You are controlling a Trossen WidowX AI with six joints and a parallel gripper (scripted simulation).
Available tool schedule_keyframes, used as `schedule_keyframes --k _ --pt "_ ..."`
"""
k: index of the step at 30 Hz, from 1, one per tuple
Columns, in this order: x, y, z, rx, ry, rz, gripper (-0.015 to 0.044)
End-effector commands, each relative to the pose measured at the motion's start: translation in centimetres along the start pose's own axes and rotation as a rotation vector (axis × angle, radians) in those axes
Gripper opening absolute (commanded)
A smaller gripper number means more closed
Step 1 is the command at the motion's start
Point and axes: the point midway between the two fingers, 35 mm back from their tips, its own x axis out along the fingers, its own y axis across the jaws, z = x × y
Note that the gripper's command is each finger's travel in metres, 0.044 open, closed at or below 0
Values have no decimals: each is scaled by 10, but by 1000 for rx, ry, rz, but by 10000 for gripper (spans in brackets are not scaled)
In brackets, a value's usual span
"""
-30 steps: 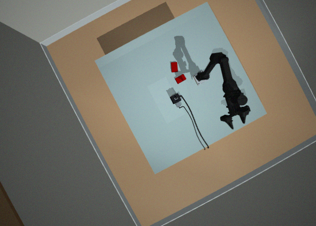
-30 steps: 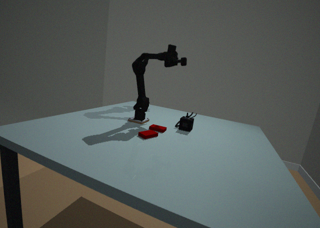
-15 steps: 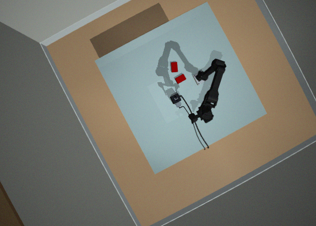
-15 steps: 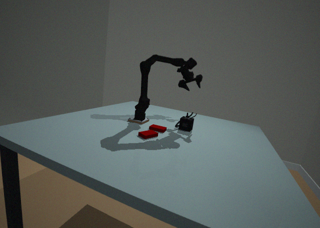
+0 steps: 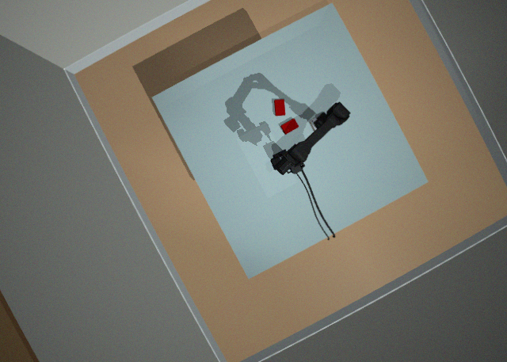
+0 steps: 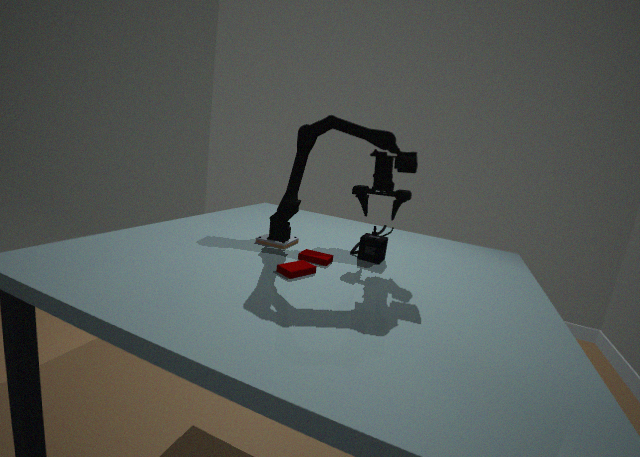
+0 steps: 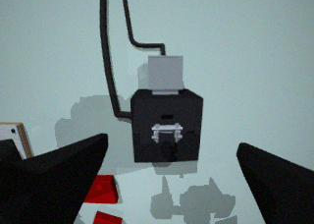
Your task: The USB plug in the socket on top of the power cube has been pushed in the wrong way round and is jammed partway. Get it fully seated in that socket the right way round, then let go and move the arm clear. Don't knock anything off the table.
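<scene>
The black power cube [image 6: 372,253] [image 7: 147,145] stands on the table. In the wrist view a light grey plug block [image 7: 166,73] with a thin cable [image 7: 127,18] sits at the cube's far edge, a pale strip at its joint. A silver-edged fitting [image 7: 167,128] shows mid-face on the cube; whether it is a socket or part of a plug, I cannot tell. Nor can I read the plug's orientation or depth. My gripper [image 6: 379,217] [image 7: 175,145] is open and empty, pointing down above the cube, fingertips either side in the wrist view. In the top view my arm hides the cube.
Two red blocks [image 5: 289,126] [image 6: 315,257] [image 7: 102,190] lie between the cube and the arm's base plate [image 7: 11,131]. A thick cable [image 5: 333,235] [image 7: 103,37] joins the cube's left side in the wrist view. Both cables run to the table edge in the top view.
</scene>
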Motion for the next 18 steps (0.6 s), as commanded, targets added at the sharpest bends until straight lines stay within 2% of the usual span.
schedule_keyframes --k 1,18 --pt "2 0 -22 -18 38 60 440" --pt "9 -1 -23 -18 39 60 440"
